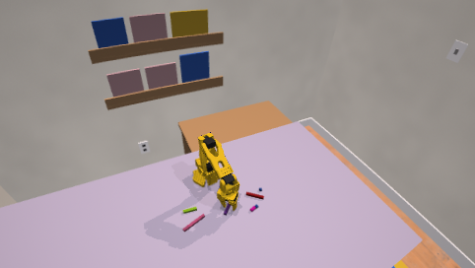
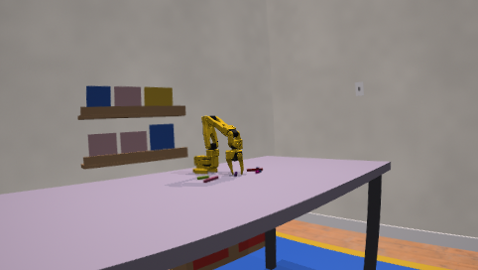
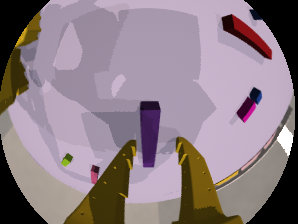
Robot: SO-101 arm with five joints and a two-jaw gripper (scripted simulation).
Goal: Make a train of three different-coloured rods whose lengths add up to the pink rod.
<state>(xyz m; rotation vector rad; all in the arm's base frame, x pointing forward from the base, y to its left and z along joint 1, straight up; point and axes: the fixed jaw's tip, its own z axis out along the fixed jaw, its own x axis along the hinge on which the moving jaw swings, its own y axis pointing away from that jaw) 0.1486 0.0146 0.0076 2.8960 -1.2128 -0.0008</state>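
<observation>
A purple rod (image 1: 226, 211) (image 3: 149, 135) lies flat on the table between the fingertips of my gripper (image 1: 228, 207) (image 2: 237, 173) (image 3: 156, 141). The gripper is open, low over the table, with space on both sides of the rod. A magenta rod (image 1: 252, 209) (image 3: 246, 110) and a blue rod (image 1: 256, 206) (image 3: 256, 95) lie end to end, seemingly touching, right of the gripper. A red rod (image 1: 254, 195) (image 3: 247, 37) lies behind them. A second blue piece (image 1: 260, 189) (image 3: 256, 14) lies behind the red rod. The pink rod (image 1: 194, 223) (image 2: 211, 179) (image 3: 95, 174) lies front left.
A lime rod (image 1: 190, 210) (image 2: 202, 178) (image 3: 67, 160) lies just behind the pink rod, left of the gripper. The arm's base stands behind them on the lilac table (image 1: 320, 197) (image 2: 124, 213). The arm's shadow falls over the left side.
</observation>
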